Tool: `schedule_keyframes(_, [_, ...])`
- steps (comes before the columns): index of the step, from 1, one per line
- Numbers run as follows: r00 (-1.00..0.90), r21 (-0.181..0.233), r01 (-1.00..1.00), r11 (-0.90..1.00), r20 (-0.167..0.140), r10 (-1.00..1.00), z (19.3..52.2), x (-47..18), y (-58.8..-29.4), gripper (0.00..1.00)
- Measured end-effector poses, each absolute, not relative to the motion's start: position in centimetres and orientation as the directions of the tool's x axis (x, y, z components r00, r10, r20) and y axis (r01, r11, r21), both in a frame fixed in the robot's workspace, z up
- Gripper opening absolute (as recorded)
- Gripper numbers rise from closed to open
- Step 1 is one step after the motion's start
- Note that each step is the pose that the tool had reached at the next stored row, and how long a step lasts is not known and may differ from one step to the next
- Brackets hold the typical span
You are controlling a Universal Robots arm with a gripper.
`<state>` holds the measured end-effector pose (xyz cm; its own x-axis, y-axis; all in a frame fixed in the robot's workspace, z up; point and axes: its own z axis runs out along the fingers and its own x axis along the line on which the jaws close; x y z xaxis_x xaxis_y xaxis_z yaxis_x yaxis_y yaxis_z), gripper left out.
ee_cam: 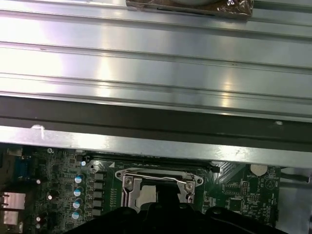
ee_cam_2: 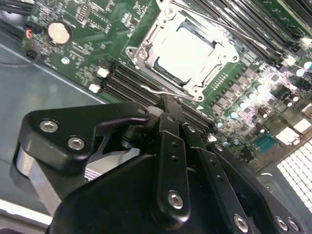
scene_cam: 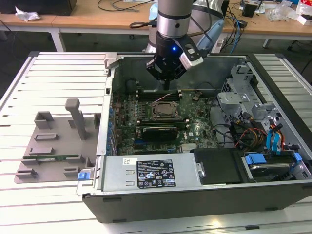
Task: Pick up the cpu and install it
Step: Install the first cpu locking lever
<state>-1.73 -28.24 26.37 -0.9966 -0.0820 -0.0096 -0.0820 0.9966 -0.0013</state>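
Note:
The cpu (ee_cam_2: 192, 48), a flat square chip with a pale silver top, lies in the motherboard socket, with the metal socket frame (ee_cam_2: 146, 56) around it. The exterior view has the cpu (scene_cam: 163, 111) in the middle of the open computer case (scene_cam: 195, 204). My gripper (ee_cam_2: 168, 103) is shut and holds nothing. Its tip hangs just above the socket's edge, close to the thin wire lever (ee_cam_2: 158, 90). From the exterior view, the gripper (scene_cam: 167, 87) stands over the board just behind the socket. The first wrist view has the socket frame (ee_cam: 127, 181) beyond my black fingers.
Black memory slots (ee_cam_2: 124, 80) and a coin cell (ee_cam_2: 58, 31) flank the socket. A power supply (scene_cam: 146, 171) fills the case's front; a drive cage (scene_cam: 239, 97) and cables (scene_cam: 253, 134) crowd the exterior view's right. A grey fixture (scene_cam: 53, 146) with a green memory stick (scene_cam: 51, 157) lies at its left.

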Motion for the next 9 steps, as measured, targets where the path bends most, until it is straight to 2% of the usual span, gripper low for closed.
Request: schedule_keyframes(9, [-0.997,-0.001,-0.082,0.997,-0.009,-0.082,26.4,0.0,-28.2,0.11])
